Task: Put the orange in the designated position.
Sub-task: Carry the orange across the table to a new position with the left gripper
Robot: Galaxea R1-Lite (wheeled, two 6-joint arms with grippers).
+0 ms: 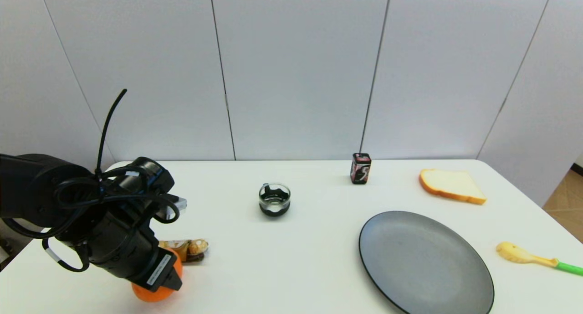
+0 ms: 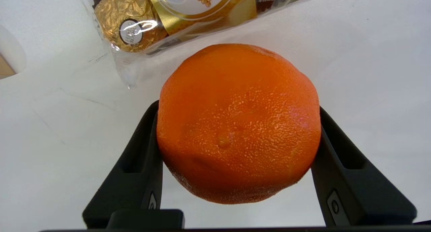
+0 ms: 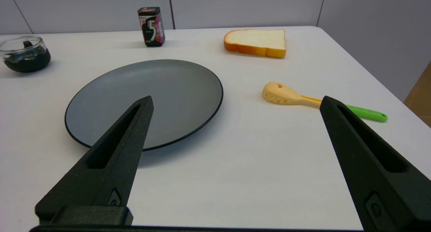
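At the table's near left corner, the left gripper [image 2: 237, 124] clasps the orange [image 2: 238, 122].

Both black fingers [image 2: 139, 164] press against the fruit's sides in the left wrist view, jaws spread wide to its full width and closed on nothing else; whether it rests on the table [image 1: 296, 268] or is just lifted I cannot tell. A chocolate pack [image 1: 189, 249] lies just beside the orange, on its far side. The step in hand looks like the setting down, with carrying already done. Next, the arm likely needs to open its gripper and leave the orange here on the bare tabletop, not the plate [image 1: 423, 264]. The right gripper [image 3: 235, 104] hangs idle near the plate, jaws wide apart and empty.
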